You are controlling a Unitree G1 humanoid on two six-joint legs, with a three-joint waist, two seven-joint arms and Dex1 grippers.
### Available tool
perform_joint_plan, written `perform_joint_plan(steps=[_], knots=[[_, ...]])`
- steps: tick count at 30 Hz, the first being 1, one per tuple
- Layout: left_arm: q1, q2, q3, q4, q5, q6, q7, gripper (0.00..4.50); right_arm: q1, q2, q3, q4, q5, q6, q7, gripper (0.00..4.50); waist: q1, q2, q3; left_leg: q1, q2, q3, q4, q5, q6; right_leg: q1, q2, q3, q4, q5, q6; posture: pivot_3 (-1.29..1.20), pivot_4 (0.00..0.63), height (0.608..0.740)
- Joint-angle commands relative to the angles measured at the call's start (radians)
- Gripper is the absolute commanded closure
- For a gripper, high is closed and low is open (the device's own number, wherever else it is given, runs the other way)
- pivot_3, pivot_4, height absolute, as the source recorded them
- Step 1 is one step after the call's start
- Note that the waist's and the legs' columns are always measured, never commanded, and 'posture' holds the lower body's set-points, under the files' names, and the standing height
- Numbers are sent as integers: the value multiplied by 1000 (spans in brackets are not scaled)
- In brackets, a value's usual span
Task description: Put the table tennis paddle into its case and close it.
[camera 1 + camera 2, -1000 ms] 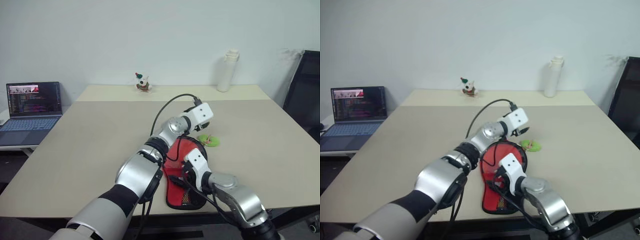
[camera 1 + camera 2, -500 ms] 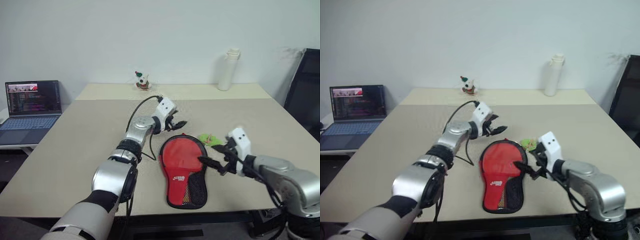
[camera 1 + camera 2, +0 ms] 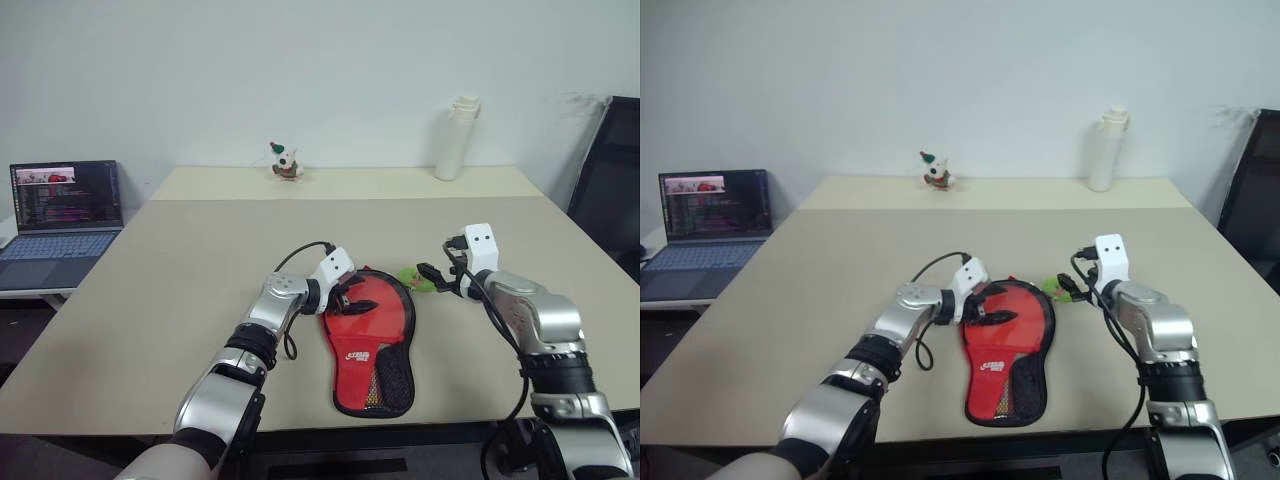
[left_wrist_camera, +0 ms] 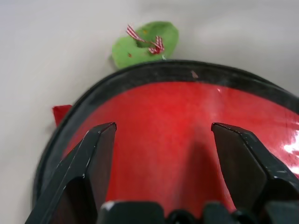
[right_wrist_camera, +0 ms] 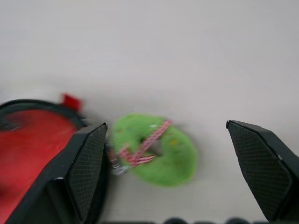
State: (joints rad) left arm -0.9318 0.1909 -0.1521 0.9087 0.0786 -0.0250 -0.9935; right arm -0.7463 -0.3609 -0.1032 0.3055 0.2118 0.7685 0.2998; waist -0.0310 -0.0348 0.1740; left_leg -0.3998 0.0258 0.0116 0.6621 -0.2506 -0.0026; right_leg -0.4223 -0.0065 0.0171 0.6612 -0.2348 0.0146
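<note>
Case [image 3: 368,335] lies flat near the table's [image 3: 150,300] front edge, red side up, round end pointing away, mesh pocket [image 3: 394,380] at the near narrow end; logo reads across the neck; green charm [image 3: 418,279] sits on the table just beside the round end, on the robot's right. Paddle is not separately visible; probably inside already, judging by the full, flat shape, but I cannot tell.

Left gripper [image 3: 352,296] hovers at the round end's left rim, jaws wide, nothing held; right gripper [image 3: 434,275] sits just over the charm, jaws open, empty.

Handling, as a guess: case is soft fabric, light, likely to slide or bunch on the smooth tabletop if tugged one-handed; better to pin the rim with one gripper and pull the charm with the other, since the charm likely hangs from the zip pull; charm is small and floppy, so pinch it low, near its attachment.

Views: head views give the whole layout plus laptop [image 3: 62,212], bottle [image 3: 455,138] and toy [image 3: 284,163] well away; left wrist view shows the black piping [image 4: 154,71] around the red face and a small red tab at the rim; right wrist view shows the charm's red-and-white ribbon [image 5: 142,146] between the fingers [image 5: 86,168], blurred.
</note>
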Motion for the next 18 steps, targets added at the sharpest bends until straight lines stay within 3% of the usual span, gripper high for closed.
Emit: perform_joint_plan(steps=[1,6,11,18], knots=[[11,6,-12,-35,-3,-5,2,975,-70,0,-1,172,-41,-127,-15,0,0,0,0,0,0,0,0,0,0,0,0,0,0,0,-1,0,150,740],[28,10,-13,-53,-6,5,6,975,-108,19,8,346,-54,-188,10,0,0,0,0,0,1,1,0,0,0,0,0,0,0,1,-1,0,150,740],[47,14,-15,-77,-6,14,8,975,-102,42,42,389,-80,-212,39,0,-3,0,0,1,1,0,0,0,0,0,0,1,1,1,-1,0,150,740],[63,11,-27,-80,3,14,18,930,-65,61,85,325,-104,-204,68,2278,-2,1,-1,2,2,0,0,0,0,0,1,1,2,1,-1,0,150,740]])
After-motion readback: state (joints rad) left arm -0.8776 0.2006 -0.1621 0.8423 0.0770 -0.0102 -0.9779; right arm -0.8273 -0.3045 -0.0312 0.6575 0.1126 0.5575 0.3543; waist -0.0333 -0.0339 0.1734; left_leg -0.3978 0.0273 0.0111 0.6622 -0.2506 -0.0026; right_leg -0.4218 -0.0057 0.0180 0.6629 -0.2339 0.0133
